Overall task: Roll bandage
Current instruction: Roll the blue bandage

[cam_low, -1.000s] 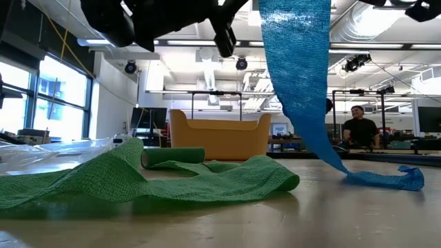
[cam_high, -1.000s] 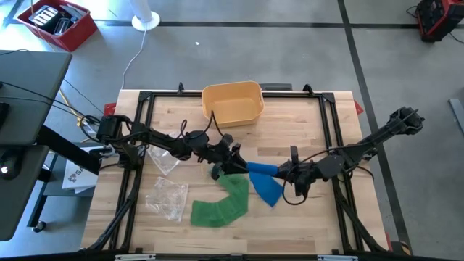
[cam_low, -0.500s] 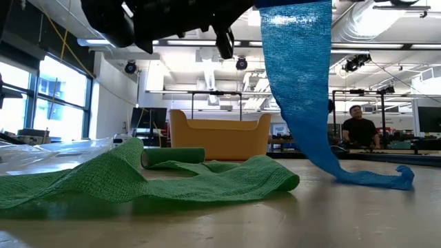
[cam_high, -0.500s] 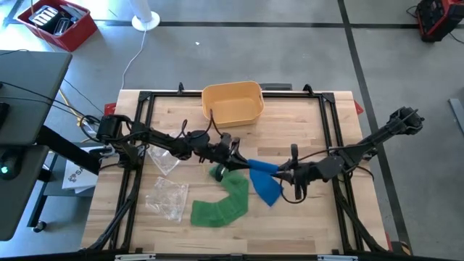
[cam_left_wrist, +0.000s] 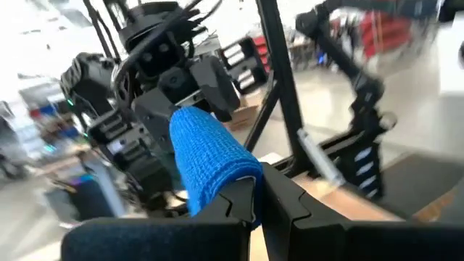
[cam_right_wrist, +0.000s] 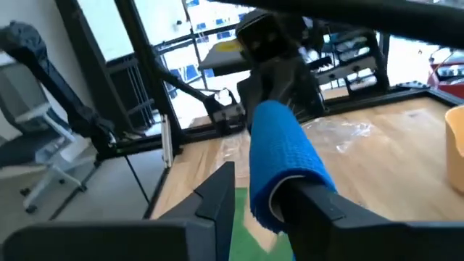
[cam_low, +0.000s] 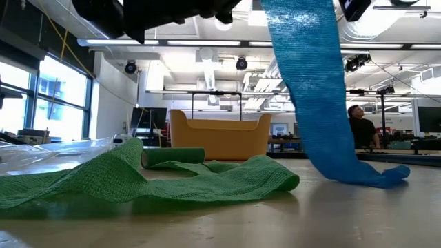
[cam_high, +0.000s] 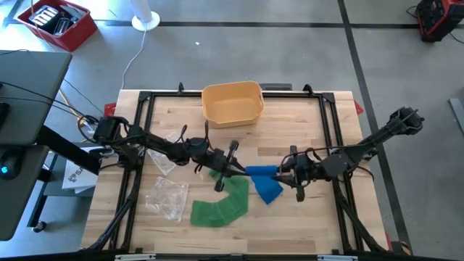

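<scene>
A blue bandage roll (cam_high: 259,171) hangs level above the table's middle, between my two grippers. Its loose strip (cam_low: 310,89) drops to the table, where the tail (cam_low: 382,178) lies bunched. My left gripper (cam_high: 239,168) is shut on the roll's left end. My right gripper (cam_high: 281,172) stands open at the roll's right end (cam_right_wrist: 279,199), one finger at its open core and the other outside the roll. A green bandage (cam_high: 221,206) lies spread on the table, its rolled end (cam_low: 172,156) resting on the wood. My left gripper pinches the blue roll's near end (cam_left_wrist: 217,192) between its two fingers. The fingers come level from the table's left and lie along the roll. The roll is lifted clear and level, with its strip hanging slack to the table. My right gripper has one finger (cam_right_wrist: 319,199) close against the roll's end; I cannot tell whether it touches. The other finger (cam_right_wrist: 217,192) stands clear of the roll.
A yellow basket (cam_high: 232,101) stands at the table's far middle. Two clear plastic bags (cam_high: 168,197) (cam_high: 163,158) lie at the left. A black frame (cam_high: 330,116) borders the table. A person (cam_low: 358,127) sits in the room behind.
My left gripper has rolled about its own line and shut on the blue roll's end. My right gripper has rolled in place and opened. The strip's tail has been drawn in along the table toward the roll.
</scene>
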